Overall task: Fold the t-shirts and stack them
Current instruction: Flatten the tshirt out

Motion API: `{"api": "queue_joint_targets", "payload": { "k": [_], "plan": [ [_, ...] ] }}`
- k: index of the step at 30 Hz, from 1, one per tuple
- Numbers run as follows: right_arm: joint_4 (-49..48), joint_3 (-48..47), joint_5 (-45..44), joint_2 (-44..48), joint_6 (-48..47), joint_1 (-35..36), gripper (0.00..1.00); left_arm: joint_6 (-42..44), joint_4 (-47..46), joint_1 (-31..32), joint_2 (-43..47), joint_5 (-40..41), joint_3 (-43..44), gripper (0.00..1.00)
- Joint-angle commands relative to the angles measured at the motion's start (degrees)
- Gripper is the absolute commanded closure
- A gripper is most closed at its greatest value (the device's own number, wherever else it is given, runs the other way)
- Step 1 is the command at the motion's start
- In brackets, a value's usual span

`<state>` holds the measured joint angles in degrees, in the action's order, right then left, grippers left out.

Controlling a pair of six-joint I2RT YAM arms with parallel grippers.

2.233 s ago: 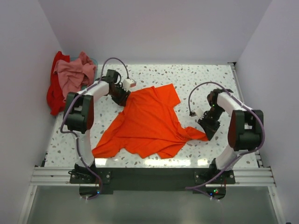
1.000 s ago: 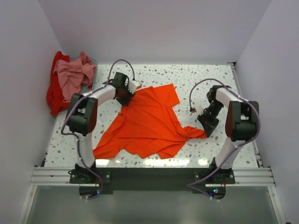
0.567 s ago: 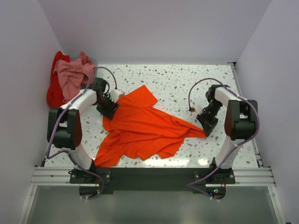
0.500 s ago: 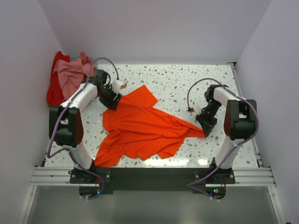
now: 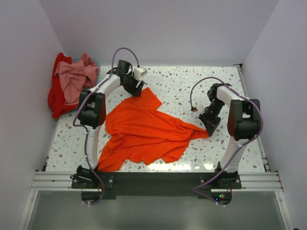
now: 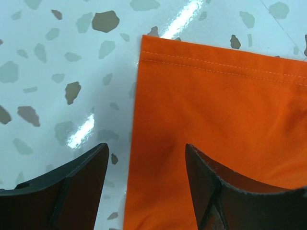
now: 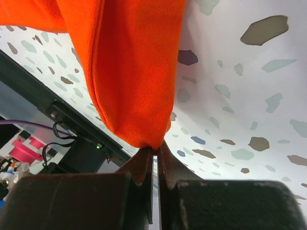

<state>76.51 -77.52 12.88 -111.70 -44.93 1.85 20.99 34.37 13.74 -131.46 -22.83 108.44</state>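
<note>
Far left, pink t-shirt (image 5: 74,79) and red t-shirt (image 5: 56,98) lie heaped. Left gripper (image 6: 146,149) hangs open, empty, over the back corner of the orange t-shirt (image 6: 216,120) sprawled centre: bite just inside the hem. Right gripper (image 7: 154,151) pinches the opposite end; keep tension gentle.

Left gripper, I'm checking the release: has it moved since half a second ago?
Yes. The left gripper went toward the far wall, away from the pink t-shirt.

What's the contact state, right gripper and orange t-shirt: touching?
Touching. The right wrist view shows the right gripper shut on a bunched tip of the orange t-shirt.
</note>
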Motion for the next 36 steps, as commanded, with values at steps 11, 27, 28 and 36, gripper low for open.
{"api": "queue_joint_targets", "payload": {
  "k": [11, 27, 28, 36],
  "plan": [
    [2.0, -1.2, -0.8, -1.3, 2.8, -0.6, 0.96, -1.6, -10.7, 4.1, -5.5, 1.4, 6.1, 0.23],
    [-3.8, -1.6, -1.1, 6.2, 4.1, -1.2, 0.29, 1.1, -5.9, 3.8, -10.5, 7.3, 9.3, 0.79],
    [-4.1, -1.6, -0.8, 6.1, 4.1, -1.2, 0.30, 0.9, -5.6, 2.9, -10.5, 7.3, 9.4, 0.82],
    [-7.3, 3.4, 2.5, 8.0, 3.6, -1.2, 0.43, 0.5, -4.1, 1.6, -10.4, 5.1, 10.0, 0.91]
  ]
}}
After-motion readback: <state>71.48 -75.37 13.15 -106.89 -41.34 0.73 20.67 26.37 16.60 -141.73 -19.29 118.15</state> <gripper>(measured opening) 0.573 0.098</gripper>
